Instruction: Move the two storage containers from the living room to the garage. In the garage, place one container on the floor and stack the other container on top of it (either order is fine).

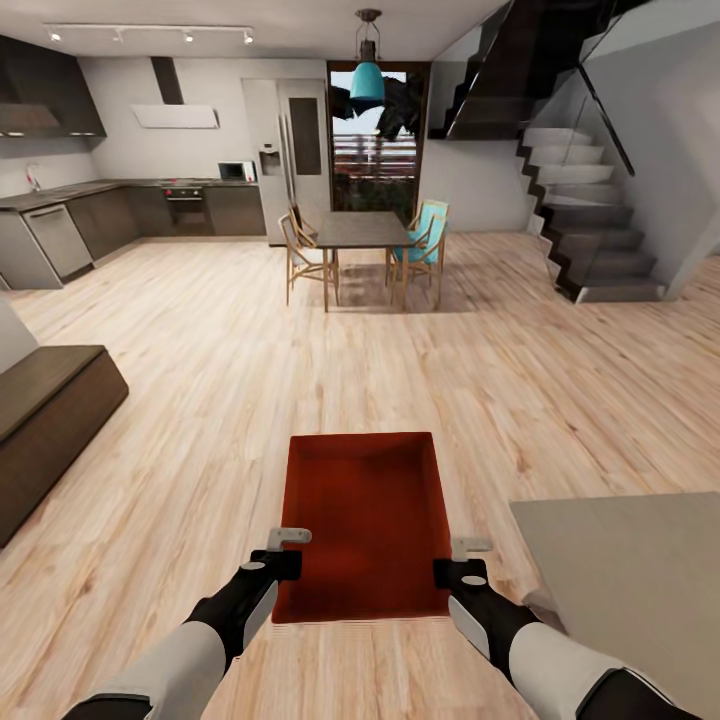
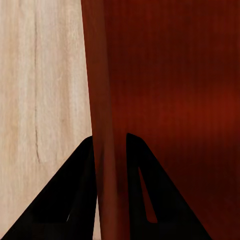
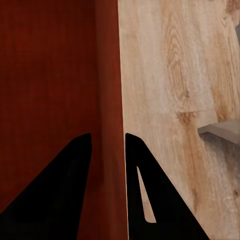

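My left gripper (image 2: 110, 165) and right gripper (image 3: 107, 165) each pinch a side wall of the storage container (image 1: 365, 520); I should keep it level while driving.

No readable text, labels, brands, nos. or signs in any view.
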You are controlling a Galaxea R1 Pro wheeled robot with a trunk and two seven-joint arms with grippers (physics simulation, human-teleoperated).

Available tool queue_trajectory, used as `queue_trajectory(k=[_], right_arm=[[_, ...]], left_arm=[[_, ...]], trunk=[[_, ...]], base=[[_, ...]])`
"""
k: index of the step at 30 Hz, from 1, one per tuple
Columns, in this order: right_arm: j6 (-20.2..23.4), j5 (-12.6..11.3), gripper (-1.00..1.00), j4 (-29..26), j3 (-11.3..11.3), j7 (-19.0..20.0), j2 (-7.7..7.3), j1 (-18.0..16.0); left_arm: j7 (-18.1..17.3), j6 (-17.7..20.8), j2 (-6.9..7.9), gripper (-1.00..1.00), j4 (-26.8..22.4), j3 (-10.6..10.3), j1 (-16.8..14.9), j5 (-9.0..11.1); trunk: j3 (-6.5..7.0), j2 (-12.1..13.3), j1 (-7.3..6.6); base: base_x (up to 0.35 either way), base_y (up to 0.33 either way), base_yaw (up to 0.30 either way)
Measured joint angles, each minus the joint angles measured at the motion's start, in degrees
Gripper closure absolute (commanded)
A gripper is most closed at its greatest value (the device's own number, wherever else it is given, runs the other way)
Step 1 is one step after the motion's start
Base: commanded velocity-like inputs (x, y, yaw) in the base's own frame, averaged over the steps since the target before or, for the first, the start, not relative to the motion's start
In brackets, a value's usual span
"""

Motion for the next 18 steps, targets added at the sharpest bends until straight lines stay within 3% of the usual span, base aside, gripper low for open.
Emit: queue_trajectory(k=[18], right_arm=[[0.01,-0.01,1.0,0.0,0.0,-0.01,0.0,0.0]], left_arm=[[0.0,0.0,-0.01,1.0,0.01,0.01,0.0,-0.04]], trunk=[[0.0,0.0,0.0]], base=[[0.323,0.0,0.0]])
